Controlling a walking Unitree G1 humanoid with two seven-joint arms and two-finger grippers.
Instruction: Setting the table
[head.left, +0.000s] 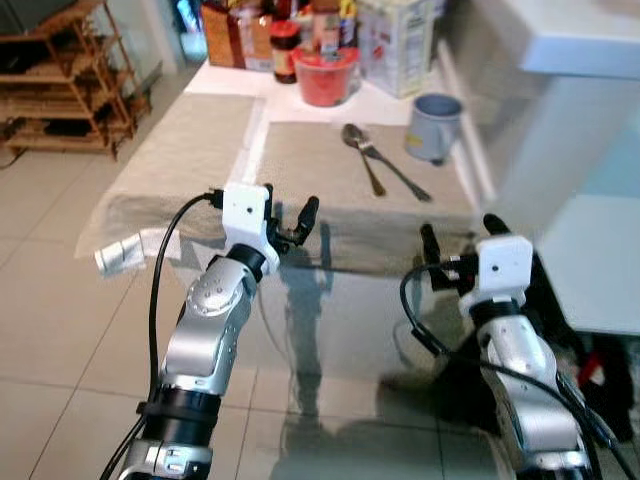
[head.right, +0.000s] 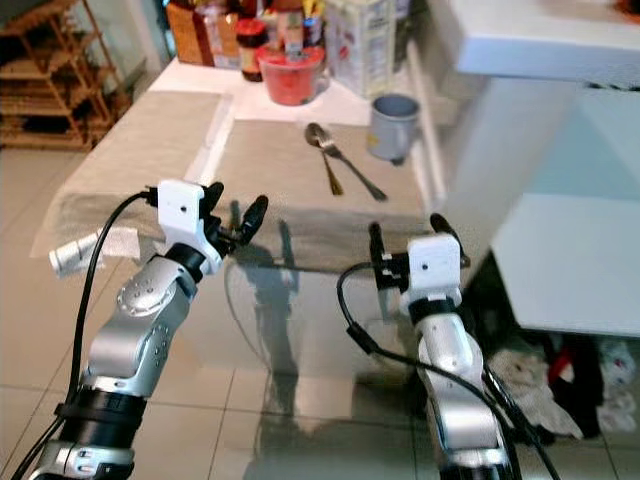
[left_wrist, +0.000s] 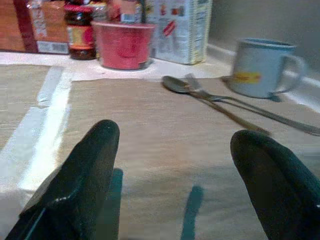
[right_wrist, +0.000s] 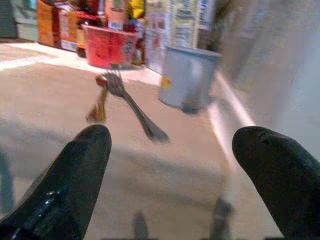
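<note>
A spoon (head.left: 358, 147) and a fork (head.left: 400, 176) lie crossed on the beige placemat (head.left: 320, 160) of a table. A light blue mug (head.left: 434, 126) stands just right of them, near the wall. My left gripper (head.left: 292, 217) hovers open at the near edge of the placemat, empty. My right gripper (head.left: 460, 236) is open too, held at the table's near right corner, short of the fork (right_wrist: 131, 102) and mug (right_wrist: 189, 75). In the left wrist view the spoon (left_wrist: 176, 85) and mug (left_wrist: 261, 68) lie ahead of the fingers.
A red bowl (head.left: 325, 76), a jar (head.left: 284, 50) and cartons (head.left: 396, 42) crowd the table's far end. A second placemat (head.left: 190, 140) lies to the left. A white counter (head.left: 580, 120) flanks the right side. A wooden shelf (head.left: 60, 80) stands at far left on the tiled floor.
</note>
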